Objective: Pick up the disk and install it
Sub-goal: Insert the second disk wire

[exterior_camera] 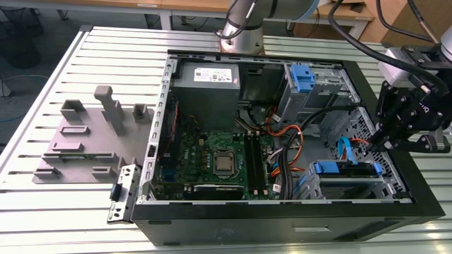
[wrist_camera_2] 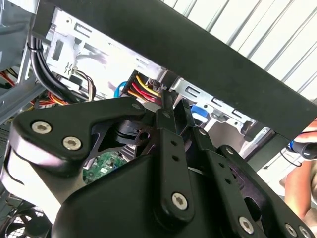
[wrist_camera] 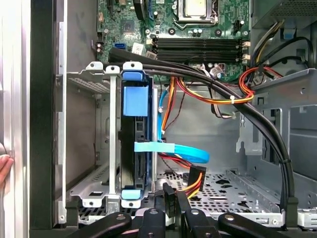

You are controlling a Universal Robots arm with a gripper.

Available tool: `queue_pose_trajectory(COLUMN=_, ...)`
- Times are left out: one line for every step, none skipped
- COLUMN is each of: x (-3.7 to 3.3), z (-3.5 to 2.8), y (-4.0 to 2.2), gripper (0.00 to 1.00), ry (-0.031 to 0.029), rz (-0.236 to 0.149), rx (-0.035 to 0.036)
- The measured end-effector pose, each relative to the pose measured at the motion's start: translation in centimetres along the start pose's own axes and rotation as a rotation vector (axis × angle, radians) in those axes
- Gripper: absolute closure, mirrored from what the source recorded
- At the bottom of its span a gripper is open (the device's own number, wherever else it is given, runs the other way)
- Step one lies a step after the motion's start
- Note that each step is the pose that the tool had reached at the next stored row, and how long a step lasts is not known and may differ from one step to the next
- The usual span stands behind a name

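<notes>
The disk (wrist_camera: 131, 163) stands on edge in the metal drive cage (wrist_camera: 94, 79) of the open computer case, with blue rails along its sides and a blue cable plugged near it. In the exterior view the disk (exterior_camera: 346, 169) sits low in the case at that view's right, near the front wall. My black gripper (exterior_camera: 387, 144) hangs over the case's right wall, just beside and above the disk. In both wrist views its fingers (wrist_camera: 169, 194) are slightly apart with nothing between them, and the fingertips (wrist_camera_2: 173, 106) point toward the cage.
A grey power supply (exterior_camera: 206, 90), the green motherboard (exterior_camera: 211, 153) and bundled cables (wrist_camera: 218, 94) crowd the case. A bare blue bracket (exterior_camera: 302, 79) sits in the upper bay. A grey fixture (exterior_camera: 84, 137) lies outside at the exterior view's left. A person's hand (wrist_camera: 4, 171) rests by the case wall.
</notes>
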State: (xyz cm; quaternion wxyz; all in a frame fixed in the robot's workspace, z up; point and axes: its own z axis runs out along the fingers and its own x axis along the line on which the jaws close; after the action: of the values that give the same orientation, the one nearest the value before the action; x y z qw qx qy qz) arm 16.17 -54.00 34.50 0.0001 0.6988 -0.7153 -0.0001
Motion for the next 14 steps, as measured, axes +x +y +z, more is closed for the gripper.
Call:
queue_pose_trajectory(x=0.0, z=0.02, y=0.0, gripper=0.76, ry=0.002, rz=0.0, rx=0.0)
queue_pose_trajectory(x=0.0, z=0.07, y=0.0, gripper=0.76, ry=0.0043, rz=0.0, rx=0.0001)
queue_pose_trajectory(x=0.01, z=0.13, y=0.0, gripper=0.76, ry=0.0065, rz=0.0, rx=0.0001)
queue_pose_trajectory(x=0.0, z=0.18, y=0.0, gripper=0.76, ry=0.0092, rz=0.0, rx=0.0002)
queue_pose_trajectory(x=0.0, z=0.24, y=0.01, gripper=0.76, ry=0.0119, rz=0.0, rx=0.0003)
queue_pose_trajectory(x=0.0, z=0.3, y=0.04, gripper=0.76, ry=0.0152, rz=0.0, rx=0.0003)
queue_pose_trajectory(x=0.01, z=0.37, y=0.08, gripper=0.76, ry=0.0187, rz=0.0, rx=0.0004)
queue_pose_trajectory(x=0.01, z=0.42, y=0.13, gripper=0.76, ry=0.0222, rz=0.0, rx=0.0005)
queue_pose_trajectory(x=0.01, z=0.47, y=0.18, gripper=0.76, ry=0.0259, rz=0.0, rx=0.0006)
queue_pose_trajectory(x=0.01, z=0.53, y=0.25, gripper=0.76, ry=0.0288, rz=0.0, rx=0.0006)
queue_pose_trajectory(x=0.01, z=0.59, y=0.33, gripper=0.76, ry=0.0322, rz=0.0, rx=0.0007)
queue_pose_trajectory(x=0.01, z=0.64, y=0.42, gripper=0.76, ry=0.0356, rz=0.0, rx=0.0008)
queue_pose_trajectory(x=0.01, z=0.69, y=0.53, gripper=0.76, ry=0.0393, rz=0.0, rx=0.0009)
queue_pose_trajectory(x=0.02, z=0.75, y=0.64, gripper=0.76, ry=0.0426, rz=0.0, rx=0.0009)
